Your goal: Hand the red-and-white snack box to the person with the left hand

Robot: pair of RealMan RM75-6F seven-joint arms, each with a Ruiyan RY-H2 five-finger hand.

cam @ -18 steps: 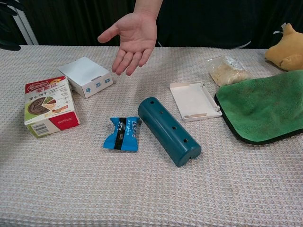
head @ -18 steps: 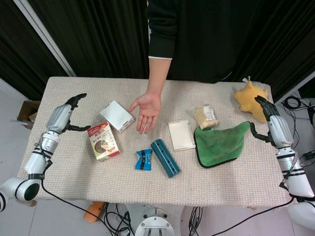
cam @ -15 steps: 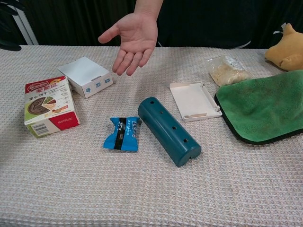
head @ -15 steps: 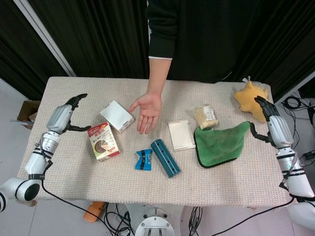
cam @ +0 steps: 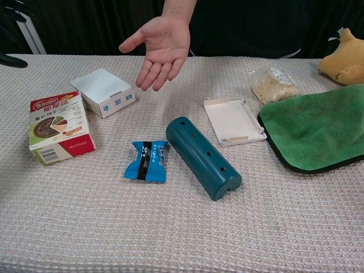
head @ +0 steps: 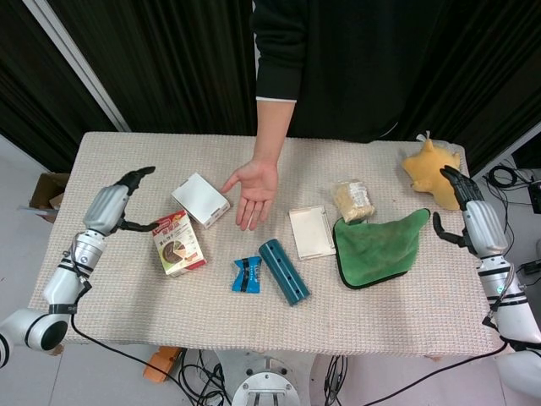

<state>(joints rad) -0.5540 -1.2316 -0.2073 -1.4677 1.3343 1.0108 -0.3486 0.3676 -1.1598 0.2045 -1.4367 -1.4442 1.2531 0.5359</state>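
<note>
The red-and-white snack box (head: 178,244) lies flat on the table's left side, its printed face up; the chest view shows the snack box (cam: 59,127) at the left too. My left hand (head: 118,200) hovers just left of it, fingers spread and holding nothing, thumb tip close to the box's top edge. Only dark fingertips (cam: 12,60) of that hand reach into the chest view's left edge. The person's open palm (head: 252,191) waits face up above the table's middle. My right hand (head: 465,210) is at the far right edge, open and empty.
A white box (head: 201,200) sits between the snack box and the palm. A blue snack packet (head: 247,274), a teal cylinder (head: 283,271), a white tray (head: 311,232), a green cloth (head: 377,245), a bagged snack (head: 353,200) and a yellow plush (head: 431,169) lie to the right.
My left hand has barely moved, only slightly right toward the snack box. The right hand has shifted a little outward. The box and the person's palm have stayed put.
</note>
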